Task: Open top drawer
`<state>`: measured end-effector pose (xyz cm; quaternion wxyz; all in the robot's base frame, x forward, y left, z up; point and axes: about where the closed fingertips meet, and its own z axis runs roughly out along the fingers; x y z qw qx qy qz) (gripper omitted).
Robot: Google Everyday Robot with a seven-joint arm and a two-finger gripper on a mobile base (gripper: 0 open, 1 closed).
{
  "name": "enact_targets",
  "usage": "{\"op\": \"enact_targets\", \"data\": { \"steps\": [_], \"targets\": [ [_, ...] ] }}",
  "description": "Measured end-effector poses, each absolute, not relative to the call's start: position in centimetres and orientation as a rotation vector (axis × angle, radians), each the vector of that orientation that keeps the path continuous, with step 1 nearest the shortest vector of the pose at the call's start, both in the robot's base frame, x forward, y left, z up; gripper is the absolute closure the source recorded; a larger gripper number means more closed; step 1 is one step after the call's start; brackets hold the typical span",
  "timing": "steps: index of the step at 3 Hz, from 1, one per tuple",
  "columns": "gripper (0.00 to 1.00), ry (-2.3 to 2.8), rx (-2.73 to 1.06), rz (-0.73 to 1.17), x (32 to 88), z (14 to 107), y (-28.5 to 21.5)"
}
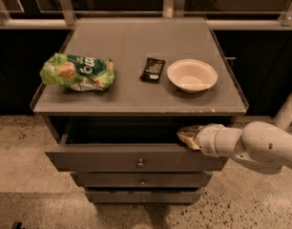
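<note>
The top drawer point(98, 157) is the widest grey front with a small round metal knob point(140, 163) at its centre. It stands pulled out a little from under the tabletop, with a dark gap above its upper edge. My gripper point(185, 136) reaches in from the right on a white arm point(253, 144) and rests at the drawer's upper edge near its right end, partly inside the gap. Two slimmer drawer fronts point(141, 180) sit below it, closed.
On the grey tabletop point(131, 46) lie a green chip bag point(77, 71) at the left, a dark snack bar point(152, 69) in the middle and a white bowl point(192, 75) at the right. Speckled floor surrounds the cabinet; a railing runs behind.
</note>
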<state>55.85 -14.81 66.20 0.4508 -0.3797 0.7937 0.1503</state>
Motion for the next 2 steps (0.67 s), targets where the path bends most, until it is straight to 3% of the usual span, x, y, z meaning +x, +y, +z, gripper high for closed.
{"op": "enact_targets", "data": {
  "steps": [2],
  "targets": [
    [1.00,1.993,-0.988,0.429,52.8,66.2,-14.7]
  ]
}}
